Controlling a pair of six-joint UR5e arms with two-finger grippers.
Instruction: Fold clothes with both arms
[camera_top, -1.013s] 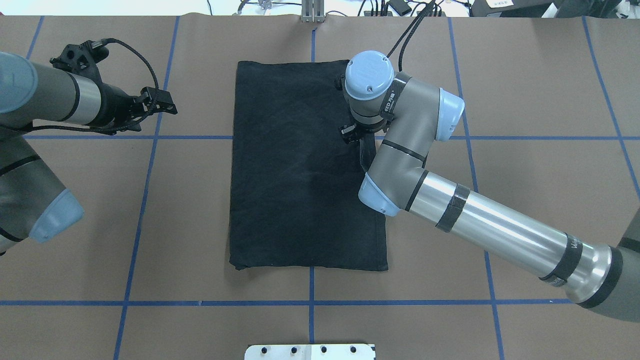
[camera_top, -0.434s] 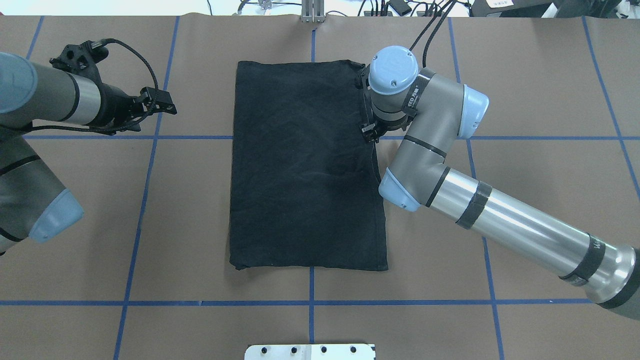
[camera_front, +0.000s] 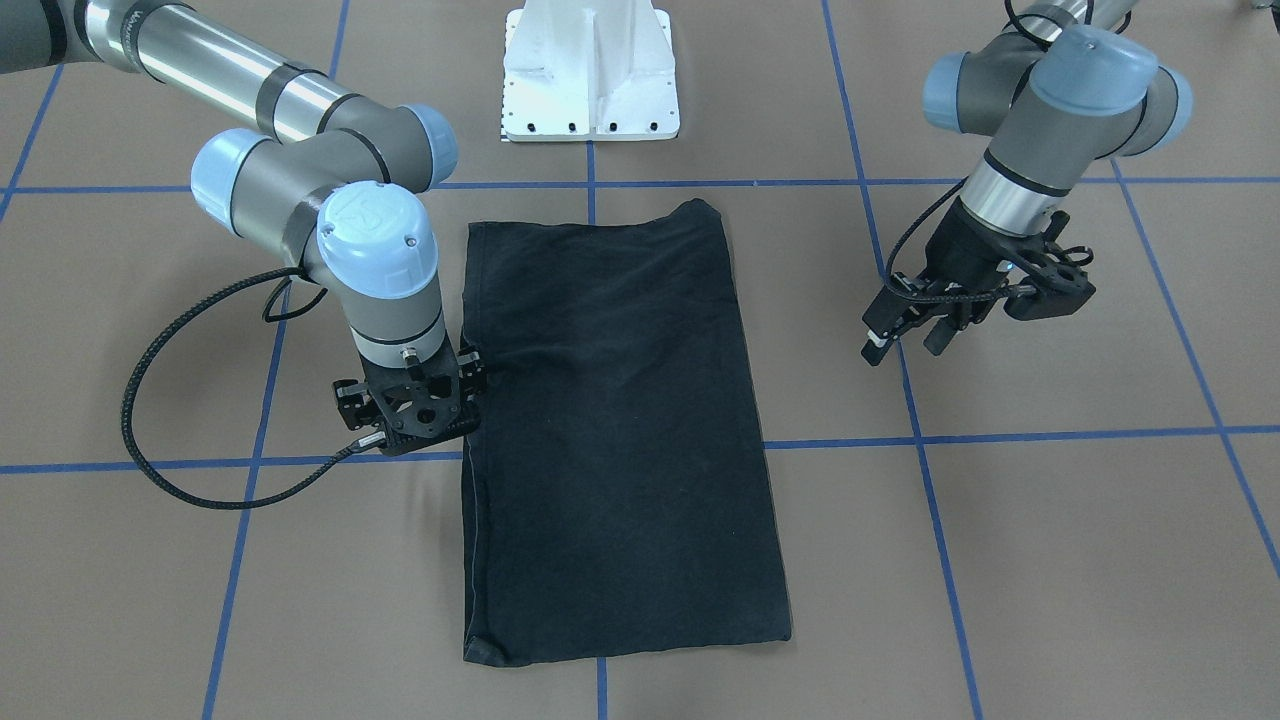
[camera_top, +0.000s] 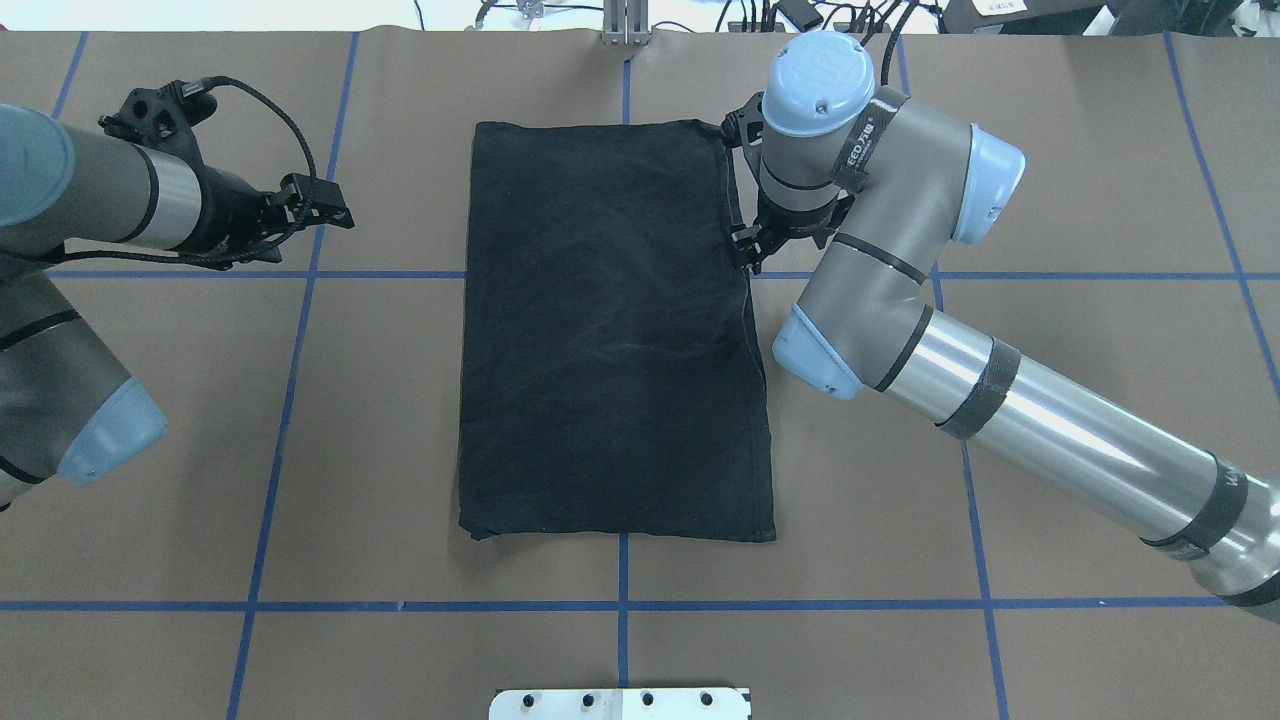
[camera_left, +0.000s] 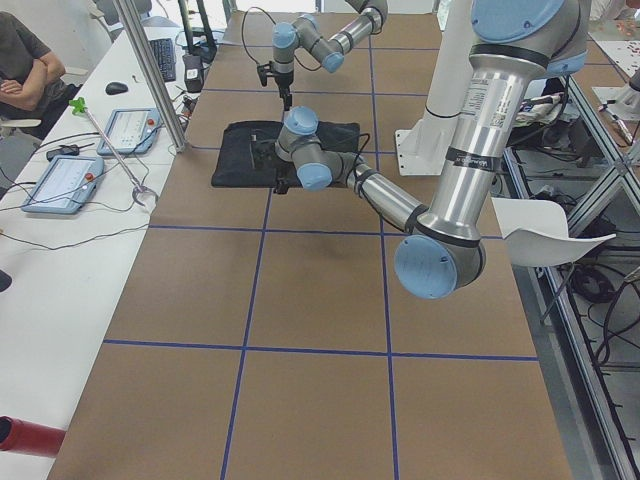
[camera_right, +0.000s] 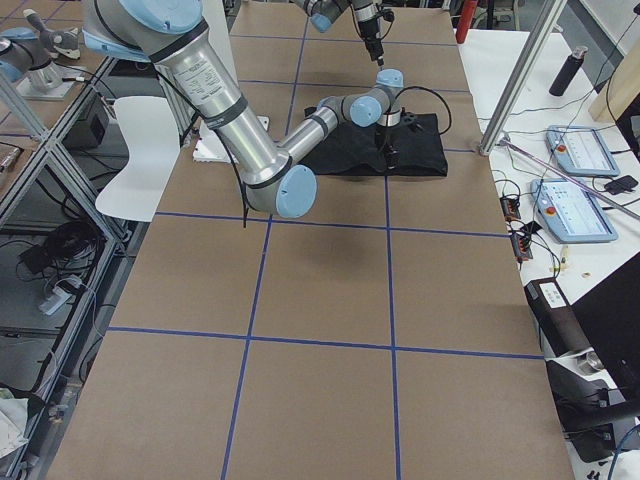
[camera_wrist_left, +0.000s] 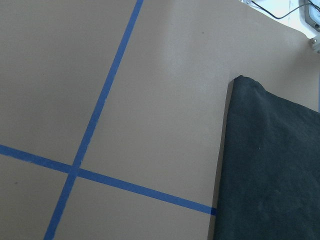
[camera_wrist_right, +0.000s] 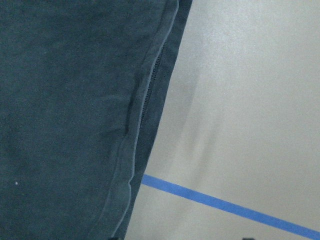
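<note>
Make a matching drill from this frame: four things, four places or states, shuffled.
1. black T-shirt
2. left hand
3. right hand
4. white pedestal base

A. at the shirt's long side edge
B. at the edge of the table on the robot's side
C. folded into a rectangle, lying flat
D. over bare brown paper, clear of the shirt

Pairs: 1-C, 2-D, 3-A, 4-B
</note>
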